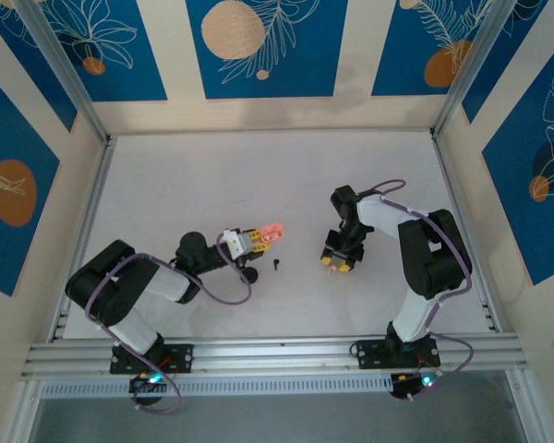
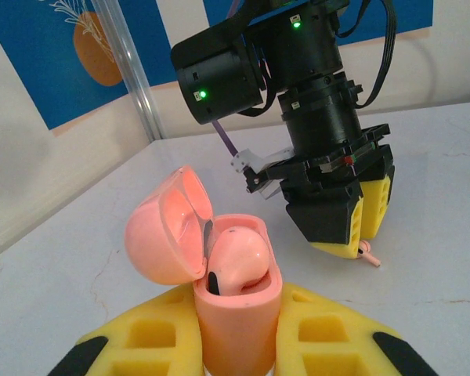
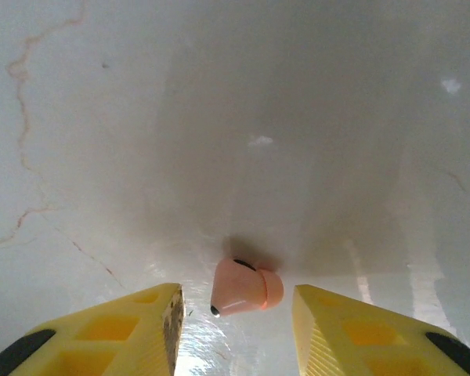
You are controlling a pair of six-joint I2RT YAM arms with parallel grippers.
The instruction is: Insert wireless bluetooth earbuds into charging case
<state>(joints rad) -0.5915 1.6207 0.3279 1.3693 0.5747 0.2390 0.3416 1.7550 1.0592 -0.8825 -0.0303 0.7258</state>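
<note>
White table (image 1: 258,175): left gripper (image 2: 239,345) pinches open pink case (image 2: 236,301); right gripper (image 3: 235,321) spread, flanking pink earbud (image 3: 247,287); black earbud (image 1: 276,263) nearby.

Black right claw (image 2: 351,244), yellow fingers (image 2: 374,205)

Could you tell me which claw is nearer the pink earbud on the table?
Right: the right claw straddles the earbud; the left claw holds the pink case farther away.

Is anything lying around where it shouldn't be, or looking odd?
Two earbuds lie loose on the table: a pink earbud on its side between the fingers of the right hand, and a tiny black earbud nearer the middle. The pink case stands open with one seated earbud inside.
</note>
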